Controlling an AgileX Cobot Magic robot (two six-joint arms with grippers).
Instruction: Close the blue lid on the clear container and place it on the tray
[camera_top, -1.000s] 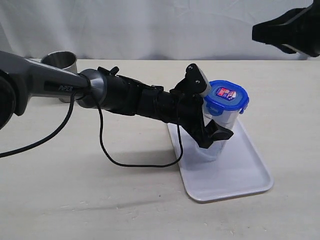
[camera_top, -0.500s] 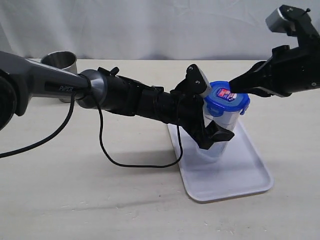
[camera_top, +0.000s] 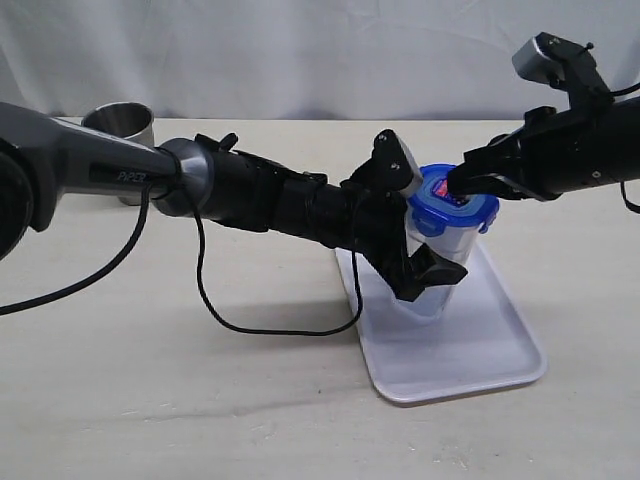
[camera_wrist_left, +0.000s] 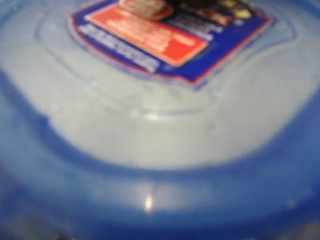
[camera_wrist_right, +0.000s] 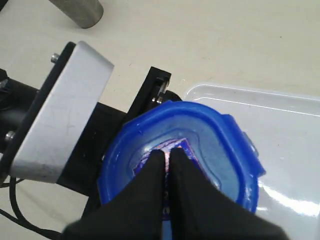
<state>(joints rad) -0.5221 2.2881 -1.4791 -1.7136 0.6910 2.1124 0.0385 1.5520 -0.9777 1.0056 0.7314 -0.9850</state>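
Tray (camera_top: 470, 372) nearest; container (camera_top: 436, 298) stands upright on it, left claw (camera_top: 418, 215) clamped round its wall; lid (camera_top: 432, 214) sits on the rim, right claw (camera_top: 458, 184), tips together, pressing its centre. Risk: an off-centre push could tilt the lid and leave it unlatched, or tip the container in the grip.

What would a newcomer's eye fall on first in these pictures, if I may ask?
The bright blue lid draws the eye first, sitting on top of the clear container near the middle of the scene, at the far-left part of the white tray. The right tool, shut, presses its tips down on the lid from above, while the left tool clasps the container from the side.
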